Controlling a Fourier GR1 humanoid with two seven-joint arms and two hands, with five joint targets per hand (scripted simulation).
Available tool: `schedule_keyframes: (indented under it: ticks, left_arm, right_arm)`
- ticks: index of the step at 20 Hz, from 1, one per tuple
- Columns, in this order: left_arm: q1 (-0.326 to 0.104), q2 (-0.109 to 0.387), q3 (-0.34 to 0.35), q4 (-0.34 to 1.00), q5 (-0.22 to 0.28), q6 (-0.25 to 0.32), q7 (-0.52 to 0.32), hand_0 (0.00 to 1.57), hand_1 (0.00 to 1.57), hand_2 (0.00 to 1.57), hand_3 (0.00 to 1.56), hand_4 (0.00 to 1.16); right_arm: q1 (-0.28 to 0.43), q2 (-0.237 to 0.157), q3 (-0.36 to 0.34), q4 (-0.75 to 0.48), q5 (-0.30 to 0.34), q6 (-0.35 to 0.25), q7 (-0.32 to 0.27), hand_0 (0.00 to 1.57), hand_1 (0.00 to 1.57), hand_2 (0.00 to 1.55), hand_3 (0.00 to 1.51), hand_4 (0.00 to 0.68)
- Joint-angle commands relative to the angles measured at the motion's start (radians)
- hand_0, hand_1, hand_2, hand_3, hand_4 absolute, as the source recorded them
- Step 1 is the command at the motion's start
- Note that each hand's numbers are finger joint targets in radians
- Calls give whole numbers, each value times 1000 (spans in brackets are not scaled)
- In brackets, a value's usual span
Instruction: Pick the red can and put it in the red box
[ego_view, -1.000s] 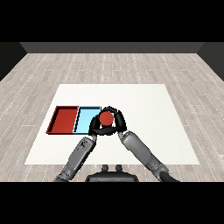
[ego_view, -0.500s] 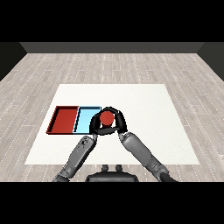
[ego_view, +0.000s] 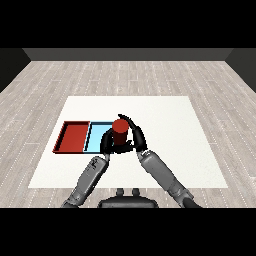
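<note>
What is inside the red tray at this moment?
Nothing shows inside the red tray: its whole floor is visible and bare. The red can is outside it, between the left hand and the right hand, beside the light blue tray.

red tray (ego_view: 75, 138) unoccupied | light blue tray (ego_view: 96, 136) lies between it and red can (ego_view: 120, 132)

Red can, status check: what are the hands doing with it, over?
Both hands, left hand and right hand, curled round the red can. Can upright just right of the light blue tray. Red tray waits further left, the light blue tray in between.
</note>
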Motion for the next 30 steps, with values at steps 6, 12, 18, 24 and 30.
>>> schedule_keyframes:
  ticks: [6,12,18,24,30]
  left_arm:
    - [6,-5,22,29,-82,17,-3,1571,1571,1571,1501,1131]
    - [8,-2,84,33,-95,-3,27,1571,1571,1571,1488,1120]
    - [5,126,213,-29,-80,-49,63,1571,1571,1571,1482,1123]
    - [-12,270,382,148,-50,-90,19,1571,1571,1571,1517,1134]
    - [-21,397,485,398,-65,-140,-13,1571,1571,1571,1508,1118]
  right_arm:
    - [148,-21,-68,-211,11,60,-1,0,0,0,0,0]
    - [200,-67,-243,-225,-137,157,-111,0,0,0,0,0]
    - [389,-132,-307,-365,-210,216,-173,0,0,0,0,0]
    - [585,-204,-459,-377,-302,263,-270,0,0,0,0,0]
    - [654,-170,-477,-306,-273,227,-292,0,0,0,0,0]
